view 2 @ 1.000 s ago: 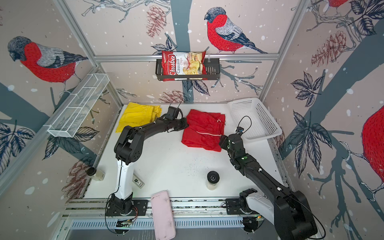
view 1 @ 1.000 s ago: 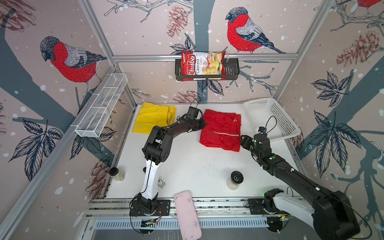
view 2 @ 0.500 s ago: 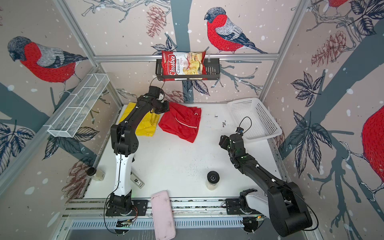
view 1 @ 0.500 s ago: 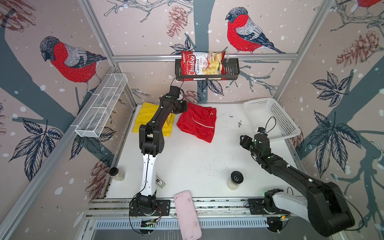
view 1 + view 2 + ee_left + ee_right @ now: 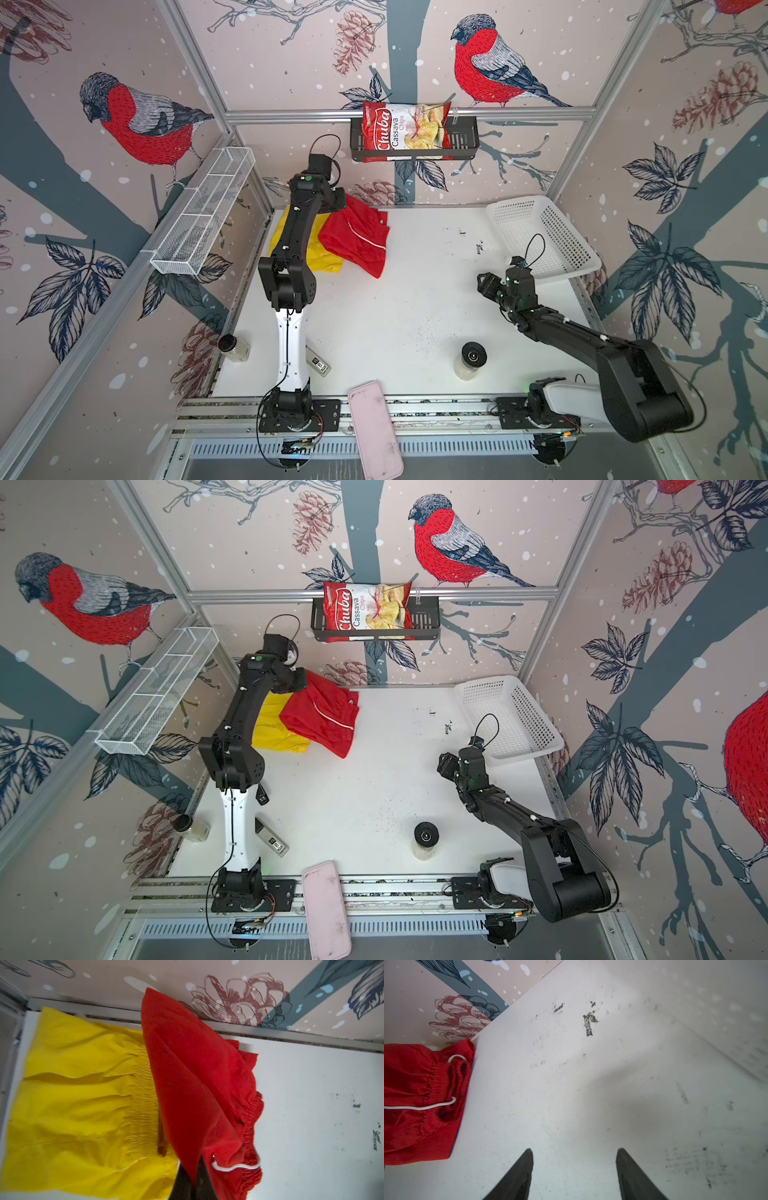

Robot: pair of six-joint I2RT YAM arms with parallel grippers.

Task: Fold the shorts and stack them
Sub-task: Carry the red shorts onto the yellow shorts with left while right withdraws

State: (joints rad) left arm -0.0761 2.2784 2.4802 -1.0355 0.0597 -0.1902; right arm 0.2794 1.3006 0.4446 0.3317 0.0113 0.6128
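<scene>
Gripping the red shorts (image 5: 357, 241), the left gripper (image 5: 196, 1169) held one edge raised at upper left-centre in both top views, overlapping the yellow shorts (image 5: 326, 259). Only the left wrist view showed its jaws clamped on cloth. The right gripper (image 5: 575, 1150) stood with jaws apart above the table (image 5: 571, 1084).

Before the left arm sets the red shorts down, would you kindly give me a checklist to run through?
1. Grip of the left pincer on the red shorts: ok, shut on the fabric.
2. Fold of the red shorts: not ok, bunched and partly lifted.
3. Alignment over the yellow shorts: not ok, the red pair covers only one edge.
4. Fold of the yellow shorts: cannot tell; they lie flat.
5. Tuck of the white drawstring: not ok, trailing loose.
6. Clearance of the right pincer: ok, open, empty, apart from both pairs.
</scene>
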